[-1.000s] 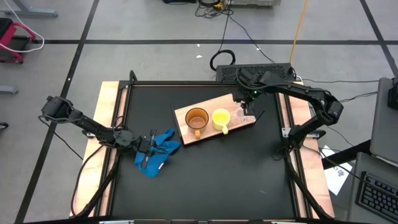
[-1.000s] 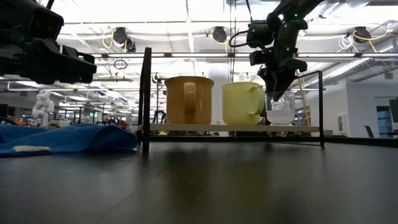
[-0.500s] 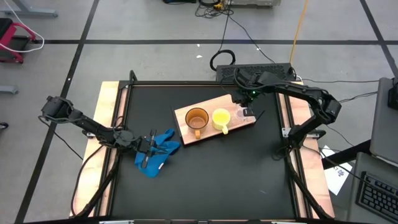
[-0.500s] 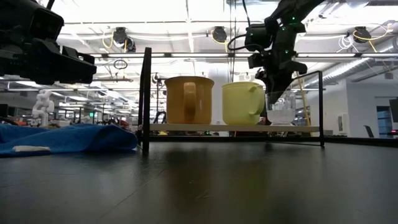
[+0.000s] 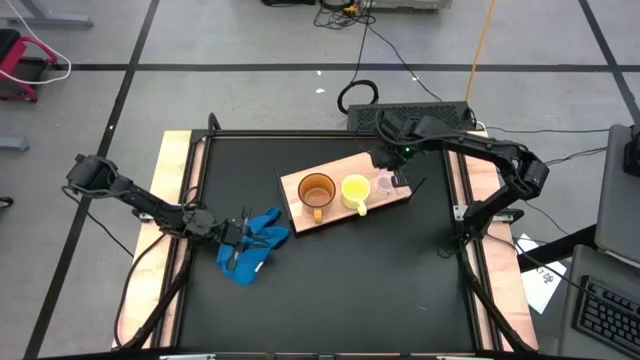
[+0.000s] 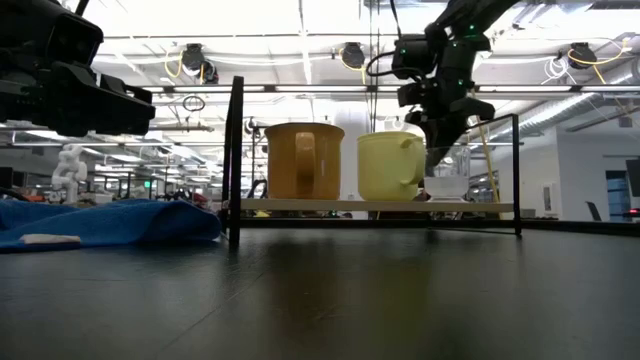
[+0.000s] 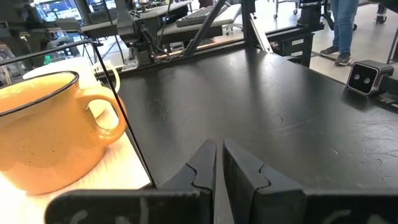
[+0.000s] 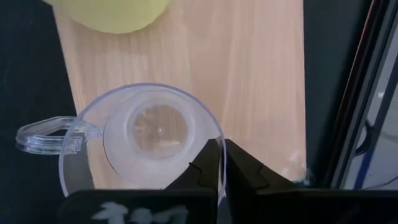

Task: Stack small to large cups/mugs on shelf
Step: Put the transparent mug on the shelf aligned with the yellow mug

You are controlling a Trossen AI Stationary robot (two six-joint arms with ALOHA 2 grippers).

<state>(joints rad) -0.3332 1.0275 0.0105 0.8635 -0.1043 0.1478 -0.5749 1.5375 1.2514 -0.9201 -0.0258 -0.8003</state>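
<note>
Three vessels stand in a row on the light-wood shelf board point(image 5: 335, 215): an orange-brown mug point(image 5: 316, 190), a yellow mug point(image 5: 354, 189) and a small clear cup point(image 5: 384, 183) at the board's right end. My right gripper point(image 8: 220, 155) comes down over the clear cup point(image 8: 143, 130) and is shut on it. My left gripper point(image 5: 237, 238) is shut and holds nothing. It hangs above a blue cloth point(image 5: 258, 245) at the table's left. My right gripper pinches the clear cup's rim point(image 8: 212, 127) on the side opposite its handle point(image 8: 37, 134). One finger is inside the wall and one outside. The fingers point(image 8: 205, 167) point down from above. The cup stays upright; whether its base rests on the board I cannot tell.
The yellow mug point(image 6: 390, 165) stands close beside the clear cup point(image 6: 447, 172). Black frame posts point(image 6: 236, 160) rise at the table's far corners. Cables and a black box point(image 5: 410, 112) lie beyond the far edge. Bare black tabletop point(image 5: 380, 280) spreads in front of the board.
My right gripper has shut on the clear cup's rim and has drifted slightly toward the yellow mug. The cup has shifted a little with it. The left arm has kept still.
</note>
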